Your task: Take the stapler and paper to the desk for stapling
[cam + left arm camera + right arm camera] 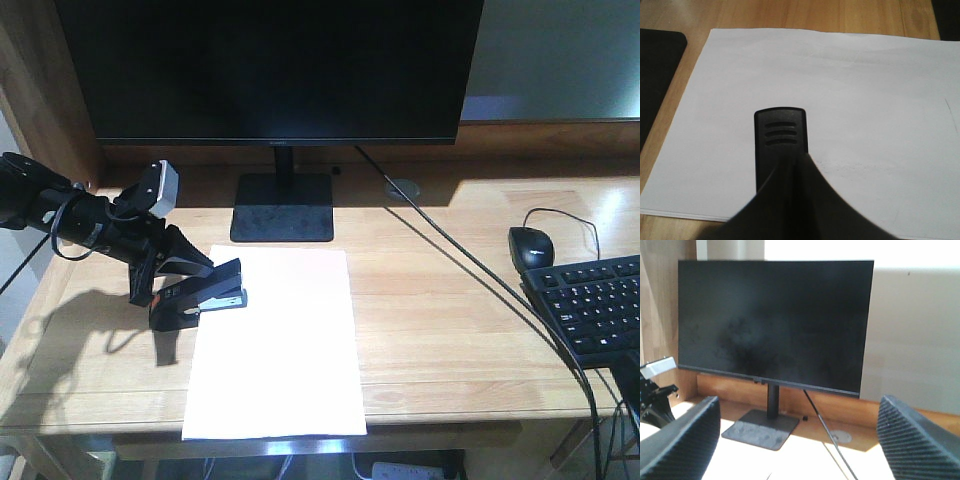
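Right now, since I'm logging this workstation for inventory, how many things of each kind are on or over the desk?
Monitor: 1
Paper: 1
Stapler: 1
Mouse: 1
Keyboard: 1
Total: 5

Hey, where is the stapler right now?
In the front view, the stapler is on the desk's left side, overlapping the paper's left edge near its top corner, under the left tool, just before the monitor stand.
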{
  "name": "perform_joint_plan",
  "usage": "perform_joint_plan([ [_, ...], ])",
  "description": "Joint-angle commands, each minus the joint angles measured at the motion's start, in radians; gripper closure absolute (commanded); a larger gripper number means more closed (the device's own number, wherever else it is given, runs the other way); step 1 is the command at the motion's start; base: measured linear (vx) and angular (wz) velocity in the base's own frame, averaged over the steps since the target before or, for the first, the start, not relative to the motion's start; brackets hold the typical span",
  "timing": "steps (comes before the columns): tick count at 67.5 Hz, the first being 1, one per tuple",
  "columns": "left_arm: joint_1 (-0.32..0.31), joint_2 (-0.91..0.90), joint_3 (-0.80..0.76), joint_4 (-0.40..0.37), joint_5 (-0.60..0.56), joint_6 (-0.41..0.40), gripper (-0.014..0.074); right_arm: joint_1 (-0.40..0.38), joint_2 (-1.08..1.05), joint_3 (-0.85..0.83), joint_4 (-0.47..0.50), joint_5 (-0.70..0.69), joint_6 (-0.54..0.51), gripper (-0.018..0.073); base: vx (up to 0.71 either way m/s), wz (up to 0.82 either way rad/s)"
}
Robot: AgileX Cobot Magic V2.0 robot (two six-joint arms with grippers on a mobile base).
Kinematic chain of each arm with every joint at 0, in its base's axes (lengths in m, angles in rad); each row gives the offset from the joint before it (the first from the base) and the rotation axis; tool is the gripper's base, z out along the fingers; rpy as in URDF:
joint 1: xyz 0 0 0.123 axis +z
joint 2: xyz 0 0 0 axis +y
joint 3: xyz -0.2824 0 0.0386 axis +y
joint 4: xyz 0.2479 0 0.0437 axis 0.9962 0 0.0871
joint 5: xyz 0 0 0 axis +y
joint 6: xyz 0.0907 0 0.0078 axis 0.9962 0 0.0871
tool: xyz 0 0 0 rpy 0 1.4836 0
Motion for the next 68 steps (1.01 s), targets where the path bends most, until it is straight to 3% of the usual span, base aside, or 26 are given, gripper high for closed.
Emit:
perform_joint_plan([
  [1, -0.004, -0.057, -0.027, -0.059, 0.029, -0.009, 0.0604, -0.003, 0.010, -0.027, -0.032, 0.027, -0.011, -0.0035, 0.00, 0.00],
  [68, -0.004, -0.057, -0.027, -0.059, 0.029, -0.009, 0.0604, -0.003, 0.010, -0.027, -0.032, 0.031, -0.012, -0.0035, 0.00, 0.00],
])
